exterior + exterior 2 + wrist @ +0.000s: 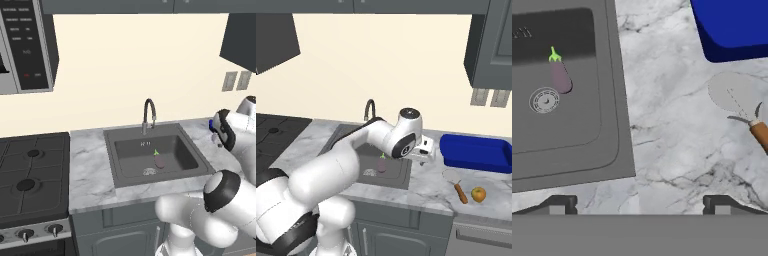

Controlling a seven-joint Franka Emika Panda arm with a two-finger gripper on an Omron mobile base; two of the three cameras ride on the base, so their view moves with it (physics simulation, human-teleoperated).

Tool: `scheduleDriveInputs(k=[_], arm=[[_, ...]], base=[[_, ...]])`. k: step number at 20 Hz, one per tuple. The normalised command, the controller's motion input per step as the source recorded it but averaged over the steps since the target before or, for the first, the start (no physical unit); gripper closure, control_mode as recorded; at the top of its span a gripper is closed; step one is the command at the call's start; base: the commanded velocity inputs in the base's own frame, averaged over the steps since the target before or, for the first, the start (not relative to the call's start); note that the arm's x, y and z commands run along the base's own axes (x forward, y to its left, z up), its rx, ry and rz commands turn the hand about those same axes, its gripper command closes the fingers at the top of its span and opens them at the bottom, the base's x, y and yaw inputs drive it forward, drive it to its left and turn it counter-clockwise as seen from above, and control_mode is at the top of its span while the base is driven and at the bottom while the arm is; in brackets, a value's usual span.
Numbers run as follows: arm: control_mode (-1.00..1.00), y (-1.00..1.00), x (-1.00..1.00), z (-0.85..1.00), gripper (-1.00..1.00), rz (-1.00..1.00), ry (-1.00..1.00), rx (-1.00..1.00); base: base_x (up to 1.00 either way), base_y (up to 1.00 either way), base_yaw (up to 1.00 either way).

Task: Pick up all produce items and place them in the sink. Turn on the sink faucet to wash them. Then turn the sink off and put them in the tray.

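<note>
Open claw over the counter, between the sink and the tray

The claw (639,202) hangs empty, its tips wide apart, above bare marble counter (667,125), likely on its way to the fruit. Left of it in the hand view, the eggplant (561,77) already lies in the sink (614,100) beside the drain (544,100), ready for washing. At upper right sits the blue tray (732,25), with a pizza cutter (739,102) just below it. The yellow fruit (478,193) waits on the counter at lower right of the right base view. The faucet (149,114) stands behind the basin.
</note>
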Motion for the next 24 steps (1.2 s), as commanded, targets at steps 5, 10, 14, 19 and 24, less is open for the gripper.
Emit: scheduleDriveInputs(k=[5, 10, 14, 19, 24], arm=[[-1.00, -0.67, -0.05, 0.00, -1.00, -0.16, 0.00, 0.00], [-1.00, -0.63, 0.00, 0.00, -1.00, -0.18, 0.00, 0.00], [-1.00, -0.60, 0.00, 0.00, -1.00, -0.16, 0.00, 0.00], [-1.00, -0.50, 0.00, 0.00, -1.00, -0.14, 0.00, 0.00], [-1.00, -0.40, -0.01, -0.09, -1.00, -0.09, 0.00, 0.00]], base=[[0.00, 0.00, 0.00], [0.00, 0.00, 0.00], [0.00, 0.00, 0.00], [0.00, 0.00, 0.00], [0.00, 0.00, 0.00]])
